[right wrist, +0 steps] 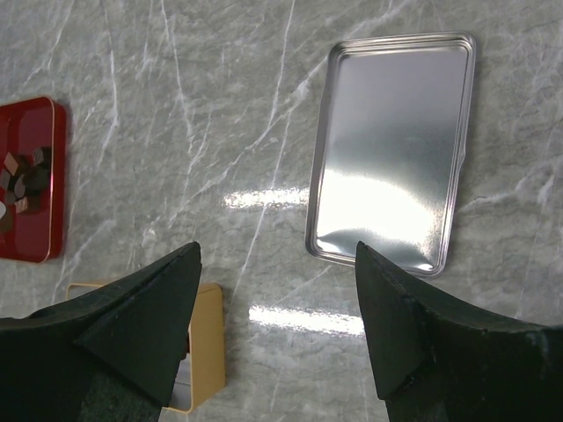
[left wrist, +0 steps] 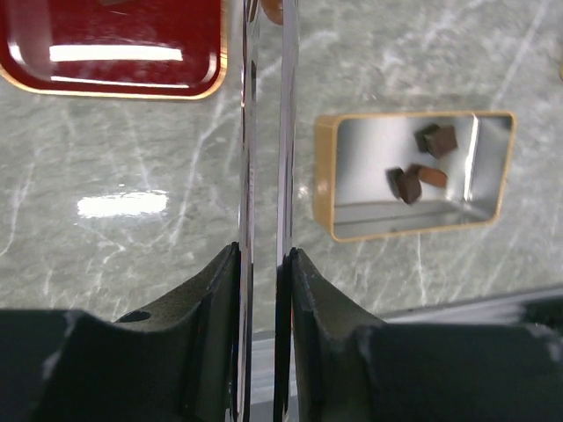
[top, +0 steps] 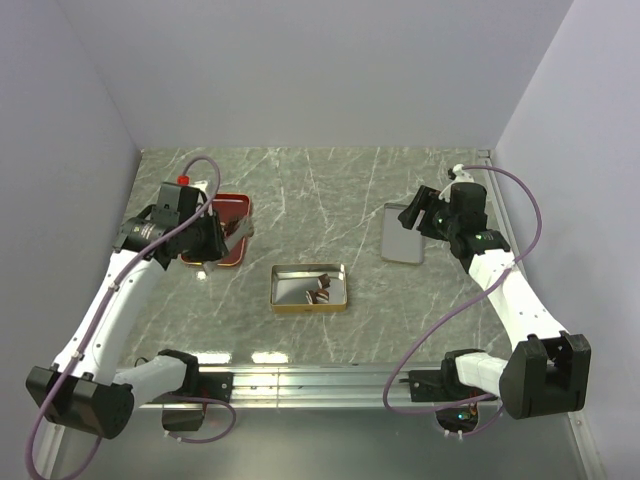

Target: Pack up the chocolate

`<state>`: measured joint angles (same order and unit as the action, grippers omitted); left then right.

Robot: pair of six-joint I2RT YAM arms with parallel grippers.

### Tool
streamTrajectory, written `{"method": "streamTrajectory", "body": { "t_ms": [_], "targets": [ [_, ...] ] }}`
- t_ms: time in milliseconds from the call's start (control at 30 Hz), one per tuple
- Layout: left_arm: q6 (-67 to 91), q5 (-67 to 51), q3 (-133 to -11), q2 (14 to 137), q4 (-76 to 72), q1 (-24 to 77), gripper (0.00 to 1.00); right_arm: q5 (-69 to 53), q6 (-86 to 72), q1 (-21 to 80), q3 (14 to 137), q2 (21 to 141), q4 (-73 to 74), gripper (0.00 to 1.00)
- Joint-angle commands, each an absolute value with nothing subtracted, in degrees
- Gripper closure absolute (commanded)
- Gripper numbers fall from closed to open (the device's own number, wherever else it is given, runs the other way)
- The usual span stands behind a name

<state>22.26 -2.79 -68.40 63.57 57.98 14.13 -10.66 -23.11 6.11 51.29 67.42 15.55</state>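
Three dark brown chocolate lumps [left wrist: 406,185] lie in the open gold tin [left wrist: 324,176] at the table's middle [top: 277,290]. More chocolate [right wrist: 24,180] lies in the red tin [right wrist: 54,176] at the left [top: 240,212]. My left gripper [left wrist: 264,255] is shut on a pair of shiny metal tongs [left wrist: 247,132]. The tongs reach over the red tin's edge, and a small brown bit [left wrist: 273,9] shows at their tips. In the top view the left gripper [top: 213,240] is beside the red tin. My right gripper [right wrist: 277,264] is open and empty, above bare table to the right of the gold tin.
A flat silver lid [right wrist: 391,149] lies upside down at the right [top: 403,234], just under my right gripper [top: 430,215]. An aluminium rail [top: 310,380] runs along the near edge. Grey walls close in the left, back and right.
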Motion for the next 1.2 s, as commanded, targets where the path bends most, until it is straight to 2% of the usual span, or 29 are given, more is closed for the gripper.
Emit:
{"method": "streamTrajectory", "body": {
  "t_ms": [0, 367, 900, 1167],
  "targets": [
    [19.34, -9.22, -70.23, 61.96, 56.87, 15.11, 0.72, -10.72, -23.20, 6.68, 51.85, 67.41, 14.06, 0.23],
    [17.66, -12.39, -69.96, 60.65, 57.48, 22.84, 0.72, -10.37, -23.20, 7.12, 52.03, 67.41, 14.06, 0.23],
    [18.37, -11.07, -68.47, 62.23, 60.90, 32.95, 0.73, -9.84, -23.12, 7.21, 51.68, 67.41, 14.15, 0.23],
    [17.93, -11.43, -67.50, 62.05, 61.96, 34.80, 0.72, -9.84, -23.20, 7.29, 51.50, 67.41, 14.06, 0.23]
  ]
}}
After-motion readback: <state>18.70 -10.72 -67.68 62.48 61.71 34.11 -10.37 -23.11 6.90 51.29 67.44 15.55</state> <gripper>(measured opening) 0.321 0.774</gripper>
